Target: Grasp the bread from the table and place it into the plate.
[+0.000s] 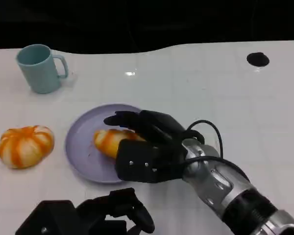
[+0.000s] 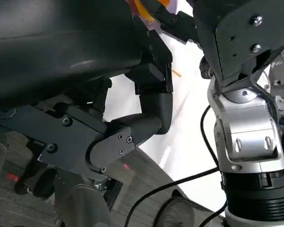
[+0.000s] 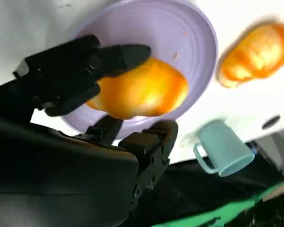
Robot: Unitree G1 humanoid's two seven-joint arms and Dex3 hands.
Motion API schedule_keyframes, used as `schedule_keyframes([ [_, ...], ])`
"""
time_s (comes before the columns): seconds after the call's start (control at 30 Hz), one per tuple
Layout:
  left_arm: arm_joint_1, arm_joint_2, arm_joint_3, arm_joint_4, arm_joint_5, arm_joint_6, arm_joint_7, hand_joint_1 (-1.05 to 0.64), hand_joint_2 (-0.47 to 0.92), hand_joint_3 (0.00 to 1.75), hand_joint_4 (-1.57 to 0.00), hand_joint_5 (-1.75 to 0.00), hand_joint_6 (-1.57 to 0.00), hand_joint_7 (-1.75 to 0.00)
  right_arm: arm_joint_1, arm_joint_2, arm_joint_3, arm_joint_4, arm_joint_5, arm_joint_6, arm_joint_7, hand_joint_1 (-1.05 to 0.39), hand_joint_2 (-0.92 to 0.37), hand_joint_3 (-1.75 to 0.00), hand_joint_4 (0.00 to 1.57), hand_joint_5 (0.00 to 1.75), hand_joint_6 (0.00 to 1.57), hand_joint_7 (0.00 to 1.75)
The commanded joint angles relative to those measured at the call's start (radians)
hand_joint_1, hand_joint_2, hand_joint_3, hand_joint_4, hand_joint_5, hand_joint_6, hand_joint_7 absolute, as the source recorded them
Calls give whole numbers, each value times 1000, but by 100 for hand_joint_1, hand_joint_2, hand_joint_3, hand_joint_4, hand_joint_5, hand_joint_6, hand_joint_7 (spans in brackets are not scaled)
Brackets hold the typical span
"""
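The robot's right hand (image 1: 147,147) reaches over the lavender plate (image 1: 83,147), fingers opening around the bread (image 1: 110,141) that rests on the dish, while its left hand (image 1: 95,215) idles near the table edge, fingers loosely curled on nothing.

**Bread in the plate, pumpkin and mug to its left**

On the table (image 1: 196,83), the plate (image 1: 83,147) sits near the front, left of centre. The bread (image 1: 110,141) lies in the plate, with the right hand (image 1: 147,147) over it, fingers around it. The pumpkin (image 1: 25,146) rests just left of the plate. The mug (image 1: 39,67) stands behind both, toward the far left. The left hand (image 1: 88,218) is at the front edge, before the plate.
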Motion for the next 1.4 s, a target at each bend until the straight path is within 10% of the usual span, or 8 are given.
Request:
schedule_keyframes([
  [0.03,-3,11,4,-15,3,2,5,-39,69,98,-75,-175,-59,-167,10,-27,21,-80,1,64,92,-67,-92,-30,0,18,16,0],
  [0.6,-10,9,25,14,-13,-8,-3,-40,67,100,-73,-175,-58,-166,229,-185,-15,-524,34,133,229,-66,-92,-33,9,22,18,3],
  [1.0,-17,14,29,33,-33,-19,-5,-38,67,100,-74,-175,-58,-166,490,-382,-152,-803,161,-100,207,-54,-92,-20,27,45,35,10],
  [1.4,-28,23,25,31,-22,-4,3,-35,68,99,-73,-175,-57,-167,693,-439,-320,-913,255,-244,134,-24,-89,-9,67,116,85,34],
])
